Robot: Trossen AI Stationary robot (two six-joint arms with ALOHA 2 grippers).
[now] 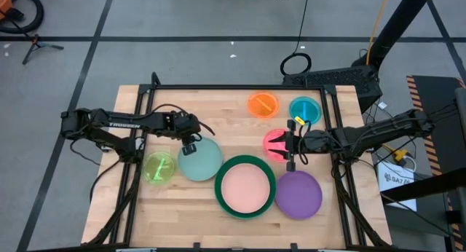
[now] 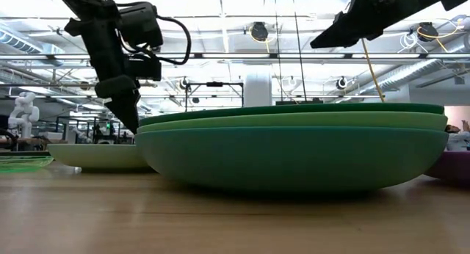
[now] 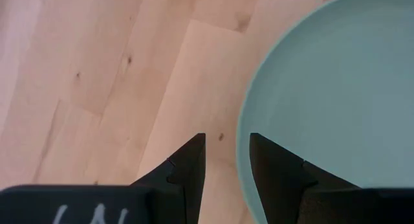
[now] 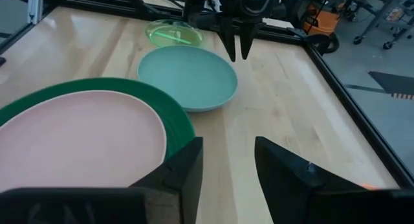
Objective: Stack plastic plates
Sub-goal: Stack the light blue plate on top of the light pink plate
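A pale wooden plank worktop (image 1: pixel 218 103) in a black metal frame (image 1: pixel 240 86) stands on a grey floor (image 1: pixel 182 19) crossed by dark tape lines (image 1: pixel 87 63), under bright ceiling lights (image 2: pixel 220 8).

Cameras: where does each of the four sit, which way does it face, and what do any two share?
High view: overhead, looking straight down on the table; both arms show, left gripper over the mint plate, right gripper over the magenta plate.
Low view: table height, level into the room; stacked plates fill it, arms enter from above.
Left wrist view: looks down past its own fingers at the mint plate's rim.
Right wrist view: looks across the table past its own fingers.
Shared: right wrist and high views both show the mint plate and pink plate.
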